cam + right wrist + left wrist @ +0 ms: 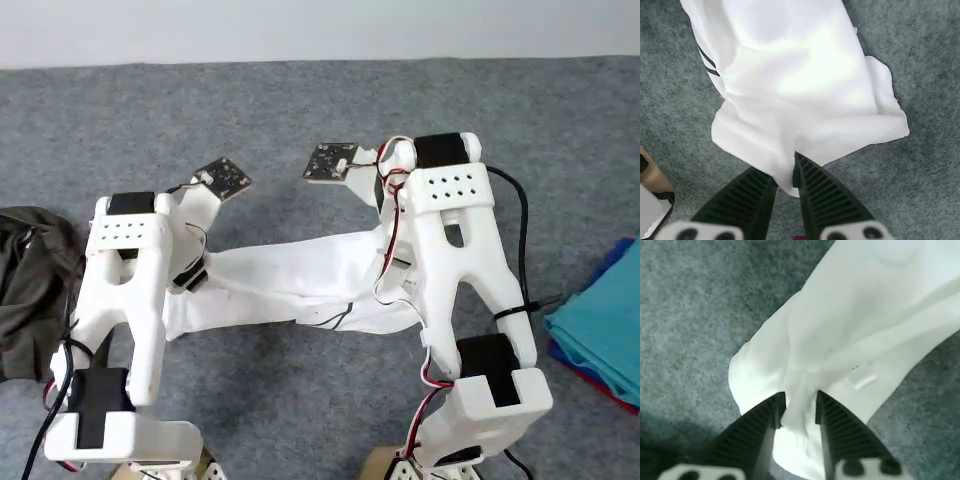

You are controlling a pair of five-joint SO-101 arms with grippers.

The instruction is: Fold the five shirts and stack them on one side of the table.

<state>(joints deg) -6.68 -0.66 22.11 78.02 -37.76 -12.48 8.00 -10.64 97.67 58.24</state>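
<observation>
Across the top of the high view a broad band of grey table [300, 110] runs from edge to edge, up to the pale wall behind. A smaller grey patch lies at bottom centre, between the two arms. The side edges are taken. A crumpled dark shirt [30, 280] sits at the left edge, close beside the left arm [130, 290]. A pile of shirts [600, 320], teal on top with blue and red showing beneath, lies at the right edge, near the right arm [470, 250] but apart from it.

The white shirt [290, 285] lies in the middle of the frame, drawn out into a long, wrinkled band between the arms. The left gripper [796, 410] is part open around a bunched ridge of cloth at the rounded end of the white shirt. The right gripper [785, 175] pinches a fold at the other end, where the hem sags in soft layers. Two thin black stripes [707, 62] cross the cloth near that end.
</observation>
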